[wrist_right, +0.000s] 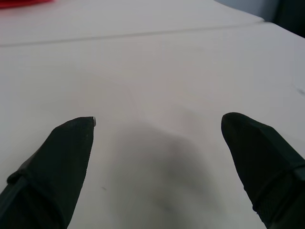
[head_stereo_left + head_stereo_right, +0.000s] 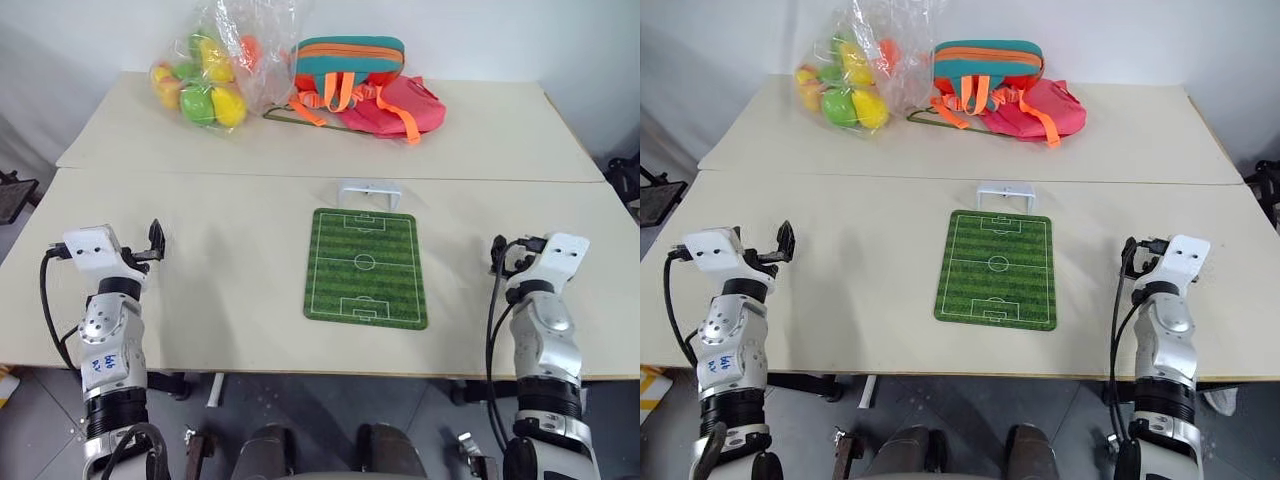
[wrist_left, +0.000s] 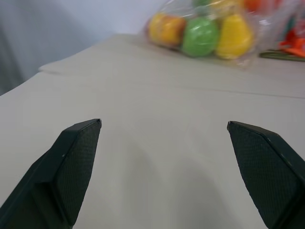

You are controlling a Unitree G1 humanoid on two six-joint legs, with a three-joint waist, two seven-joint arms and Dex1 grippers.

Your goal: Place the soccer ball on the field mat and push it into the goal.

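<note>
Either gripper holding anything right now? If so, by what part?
Nothing held. Left gripper and right gripper both have fingers spread wide, with bare table between them.

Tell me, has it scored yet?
Not yet. The mat lies flat with the goal at its far end. Both grippers, left and right, are open and empty. I can't spot the ball, so placing and pushing remain.

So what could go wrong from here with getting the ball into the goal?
1. No soccer ball is visible, so there may be nothing to pick up.
2. The goal stands loose at the field mat's far edge; a hard push could shift it.
3. Both the left gripper and right gripper are open, well apart from the mat.
</note>
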